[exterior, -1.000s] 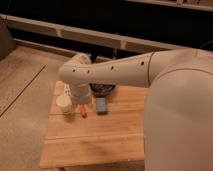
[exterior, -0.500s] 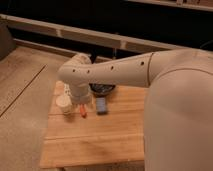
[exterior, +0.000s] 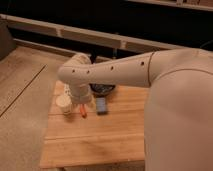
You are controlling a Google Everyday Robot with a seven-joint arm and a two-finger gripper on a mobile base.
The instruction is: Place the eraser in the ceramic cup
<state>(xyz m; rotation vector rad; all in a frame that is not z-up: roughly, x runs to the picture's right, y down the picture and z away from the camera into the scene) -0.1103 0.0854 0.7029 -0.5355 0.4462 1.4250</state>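
Eraser first: it cannot be picked out anywhere, and the spot under the wrist is hidden by the arm.

Nearest, the robot's broad white arm (exterior: 175, 110) fills the right side and reaches left across the wooden table (exterior: 100, 145). The front half of the tabletop is bare wood. Further back, near the left edge, the white cup (exterior: 63, 104) stands upright. Just to its right lies an orange stick (exterior: 82, 111), and right of that a blue-grey block (exterior: 101, 106) lies flat.

The arm bends down at its rounded elbow, and the gripper (exterior: 81, 99) hangs over the table between the cup and the block, well above the orange stick and close beside the cup. Its fingers stand apart, and whether anything sits between them cannot be told.

Behind the block, partly covered by the arm, is a black bowl (exterior: 103, 89). Beyond the table run a pale floor (exterior: 22, 90) and a long light rail (exterior: 75, 32) against a dark wall.
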